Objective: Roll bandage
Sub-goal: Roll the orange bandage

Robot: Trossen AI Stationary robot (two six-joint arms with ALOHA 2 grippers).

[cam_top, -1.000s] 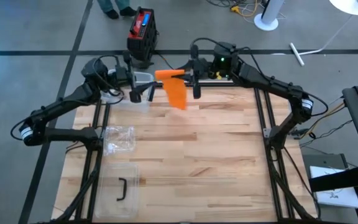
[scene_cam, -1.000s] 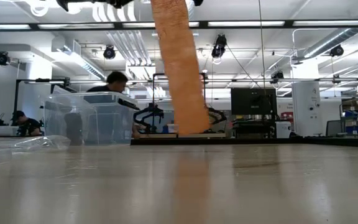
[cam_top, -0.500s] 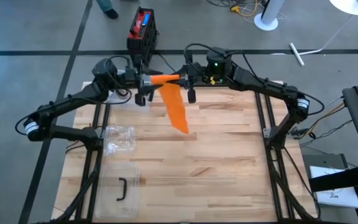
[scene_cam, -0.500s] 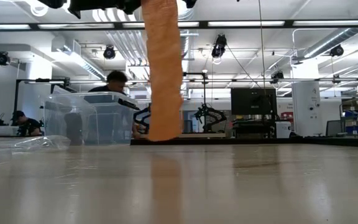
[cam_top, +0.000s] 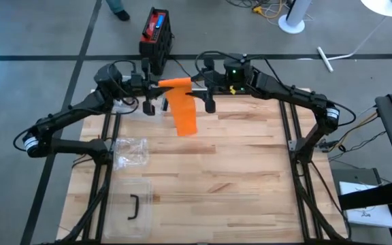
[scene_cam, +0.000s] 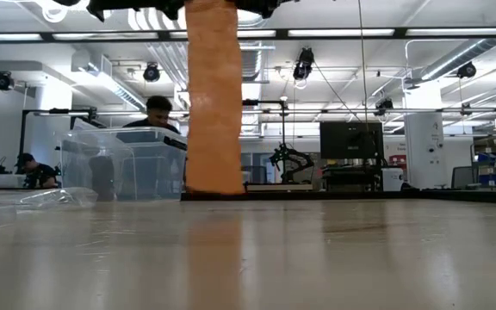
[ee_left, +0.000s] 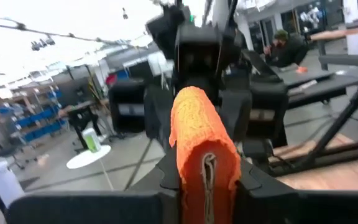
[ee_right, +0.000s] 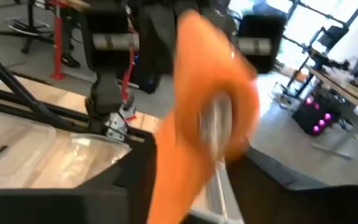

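An orange bandage roll (cam_top: 175,83) is held level, high over the table's far edge, between my two grippers. Its loose tail (cam_top: 184,112) hangs straight down as a broad strip (scene_cam: 213,95). The lower end (scene_cam: 213,182) hangs clear of the table. My left gripper (cam_top: 160,86) is shut on the roll's left end (ee_left: 205,134). My right gripper (cam_top: 194,86) faces it at the roll's right end (ee_right: 213,106). Its fingers stand apart on either side of that end (ee_right: 197,174); the blur hides whether they touch it. My left gripper pinches the roll's left end (ee_left: 207,165) between its two fingers, one on each side of the roll. The fingers come level from the table's left and lie along the roll's axis. The roll is lifted clear, and its tail hangs slack below.
A clear plastic box (scene_cam: 127,164) stands at the far left of the table. A crumpled clear bag (cam_top: 129,153) and a clear lid with a black handle (cam_top: 133,204) lie along the left side. People sit beyond the table (scene_cam: 158,112).
My left gripper has taken hold of the roll's left end. My right gripper has shifted a little toward the left with the roll. The hanging tail has swung from slanting rightward to hanging straight, farther left.
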